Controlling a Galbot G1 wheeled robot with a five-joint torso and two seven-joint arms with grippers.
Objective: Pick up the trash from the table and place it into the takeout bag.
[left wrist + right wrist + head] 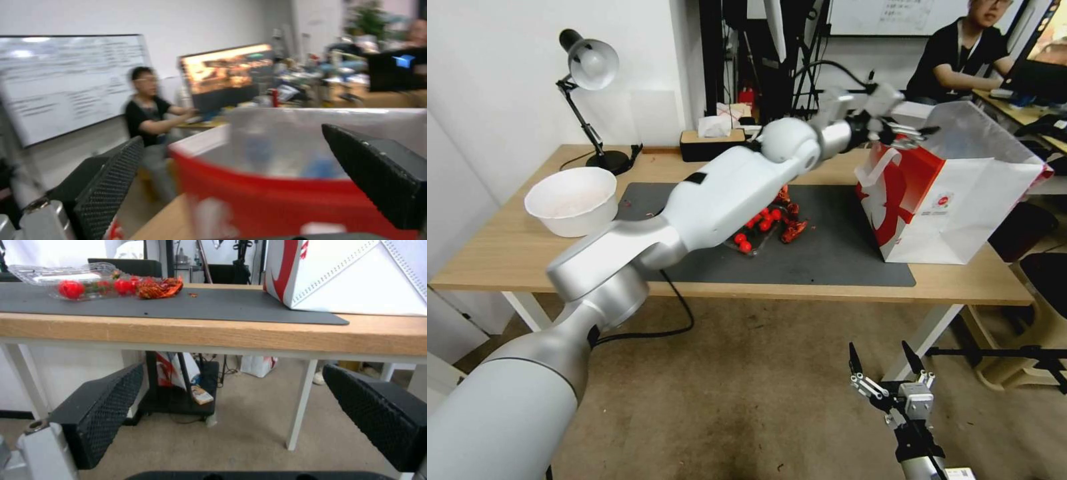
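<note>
The left end effector point(908, 135) hangs over the open top of the bag point(954, 193), fingers spread wide, holding nothing. The bag stands on the mat point(827, 260) at the bench's point(494, 253) right end. Red crayfish shells lie mid-mat, right beside the clear fruit container. The right end effector point(887, 363) waits below the bench edge, open and empty.

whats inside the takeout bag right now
Past the open left gripper, the takeout bag holds blurred bluish shapes; its red panel hides everything lower.
</note>
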